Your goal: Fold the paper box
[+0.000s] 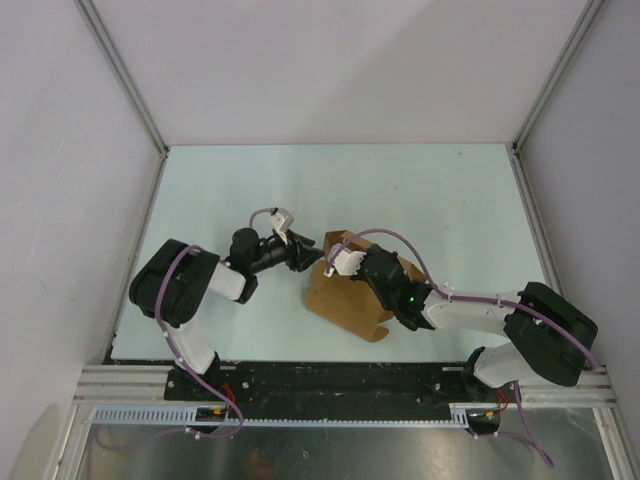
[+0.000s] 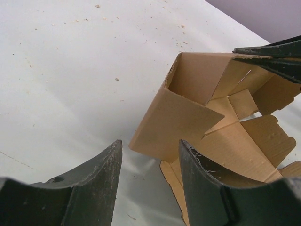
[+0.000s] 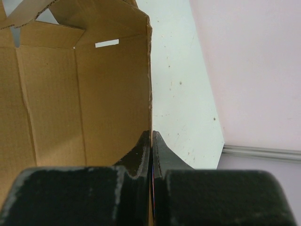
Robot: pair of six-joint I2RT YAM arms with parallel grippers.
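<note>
Pinching hard, the right gripper (image 3: 151, 141) is clenched on one upright wall of the paper box (image 1: 348, 305), and the thin cardboard edge runs straight down between its two fingers. The box sits half-formed on the pale counter (image 1: 420, 200), close to the middle of the near edge. Some walls are raised and other flaps lie flat.

From above, the right arm covers much of the box, so the pinch itself can't be seen there. The right wrist view shows the inside of the held wall and a small slot (image 3: 106, 44) near its top. The box floor is cut off below, and the left panel runs out of frame.

Over on the other side, the left gripper (image 2: 149, 146) is released, its fingers spread with bare counter showing between them. A slanting corner flap sits just ahead of the gap. The near finger hides the lower part of the flat sheet, so I can't tell whether it touches the cardboard. The right gripper's dark fingers (image 2: 268, 49) poke in at the top corner, cropped by the frame.
</note>
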